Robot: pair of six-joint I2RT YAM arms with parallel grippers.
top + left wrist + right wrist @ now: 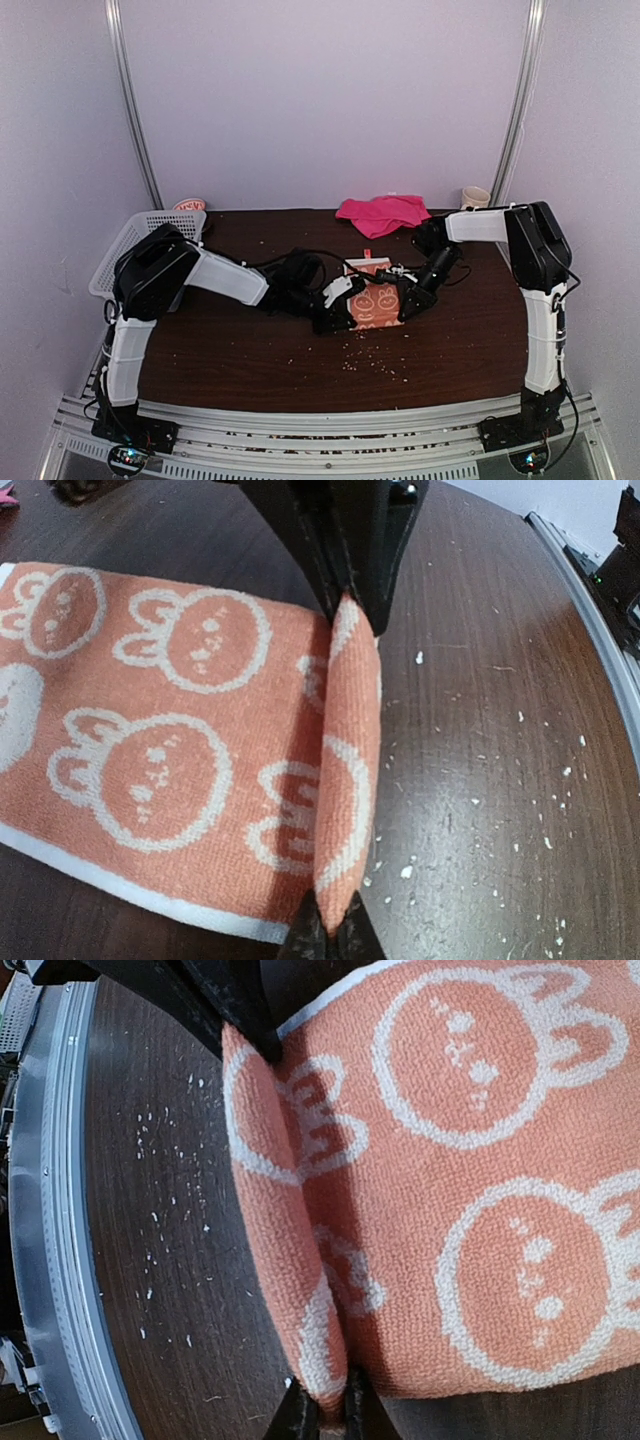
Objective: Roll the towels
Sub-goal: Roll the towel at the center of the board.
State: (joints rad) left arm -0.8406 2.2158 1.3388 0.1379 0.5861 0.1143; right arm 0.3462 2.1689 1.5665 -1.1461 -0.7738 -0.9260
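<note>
The orange towel [375, 298] with cream bunny pattern lies flat mid-table. Its near edge is lifted into a folded ridge [348, 770]. My left gripper [340, 315] is shut on the left end of that ridge [333, 912]. My right gripper [410, 300] is still part open around the other end [328, 1397]. In the left wrist view the right gripper's black fingers [350, 550] sit around the far end of the ridge. In the right wrist view the left gripper's fingers [235, 1005] show the same. The pink towel [383, 213] lies crumpled at the back of the table, apart from both arms.
A white lattice basket [135, 240] sits at the back left with a cup [190, 205] behind it. A cream mug [475, 196] stands at the back right. White crumbs [370, 365] dot the dark wood near the front edge rail [600, 610].
</note>
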